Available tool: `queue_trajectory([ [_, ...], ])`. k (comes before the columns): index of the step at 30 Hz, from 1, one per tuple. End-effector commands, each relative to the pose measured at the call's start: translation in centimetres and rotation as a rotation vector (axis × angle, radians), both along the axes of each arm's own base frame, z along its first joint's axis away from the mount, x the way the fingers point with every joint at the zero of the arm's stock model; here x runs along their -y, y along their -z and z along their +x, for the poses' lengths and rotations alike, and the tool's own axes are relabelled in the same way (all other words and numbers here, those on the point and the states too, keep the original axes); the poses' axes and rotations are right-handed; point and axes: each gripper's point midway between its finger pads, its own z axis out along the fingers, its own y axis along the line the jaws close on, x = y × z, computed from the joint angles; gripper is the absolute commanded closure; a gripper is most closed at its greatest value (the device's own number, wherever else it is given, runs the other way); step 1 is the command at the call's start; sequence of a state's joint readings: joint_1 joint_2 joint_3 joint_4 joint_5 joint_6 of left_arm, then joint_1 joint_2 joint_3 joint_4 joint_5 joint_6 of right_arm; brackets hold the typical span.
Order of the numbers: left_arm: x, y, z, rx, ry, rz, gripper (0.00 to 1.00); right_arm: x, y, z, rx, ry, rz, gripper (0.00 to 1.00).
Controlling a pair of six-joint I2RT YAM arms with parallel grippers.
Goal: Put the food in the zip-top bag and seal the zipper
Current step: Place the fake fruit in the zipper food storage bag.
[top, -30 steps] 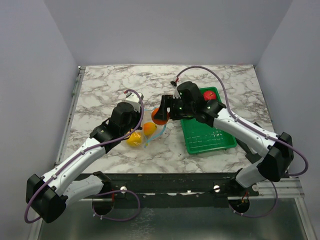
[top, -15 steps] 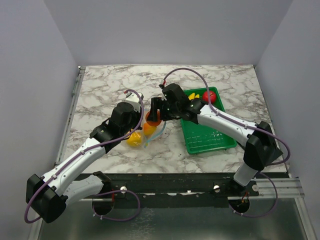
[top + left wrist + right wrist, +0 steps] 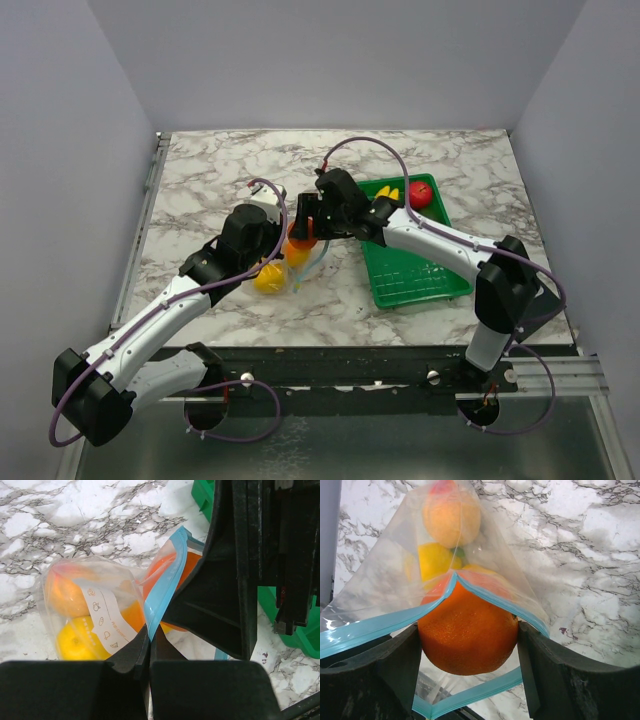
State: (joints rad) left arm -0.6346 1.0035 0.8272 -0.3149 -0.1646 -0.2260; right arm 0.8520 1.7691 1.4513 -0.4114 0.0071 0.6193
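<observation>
Right wrist view: right end effector (image 3: 468,652), fingers well apart, clamped on orange fruit (image 3: 468,630).
Fruit position: between those fingers, in the mouth of the zip-top bag (image 3: 390,580), under its blue zipper (image 3: 370,628).
Left end effector (image 3: 149,647): fingers pressed together, pinching the bag's zipper edge.

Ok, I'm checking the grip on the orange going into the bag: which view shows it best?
The right wrist view: the orange looms large, clamped in the right gripper at the mouth of the zip-top bag. The left wrist view shows only a sliver behind the zipper; the top view, just a small patch.
</observation>
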Motion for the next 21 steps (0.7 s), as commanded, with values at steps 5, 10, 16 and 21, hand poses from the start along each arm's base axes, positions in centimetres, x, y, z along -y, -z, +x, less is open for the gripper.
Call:
queue_trajectory([
  [5, -0.1, -0.7, 0.1, 0.025, -0.001, -0.011, 1.0, -1.9, -2.5, 0.5, 0.036, 0.016, 0.099, 0.18],
  [10, -0.1, -0.7, 0.1, 0.027, 0.001, -0.014, 1.0, -2.0, -2.9, -0.4, 0.019, -0.006, 0.128, 0.09],
  [16, -0.2, -0.8, 0.1, 0.03, -0.002, -0.017, 1.0, -1.3, -3.6, -1.2, 0.023, -0.01, 0.144, 0.07],
  [21, -0.1, -0.8, 0.1, 0.027, -0.002, -0.018, 1.0, 0.2, -3.9, -2.1, 0.023, -0.004, 0.124, 0.08],
])
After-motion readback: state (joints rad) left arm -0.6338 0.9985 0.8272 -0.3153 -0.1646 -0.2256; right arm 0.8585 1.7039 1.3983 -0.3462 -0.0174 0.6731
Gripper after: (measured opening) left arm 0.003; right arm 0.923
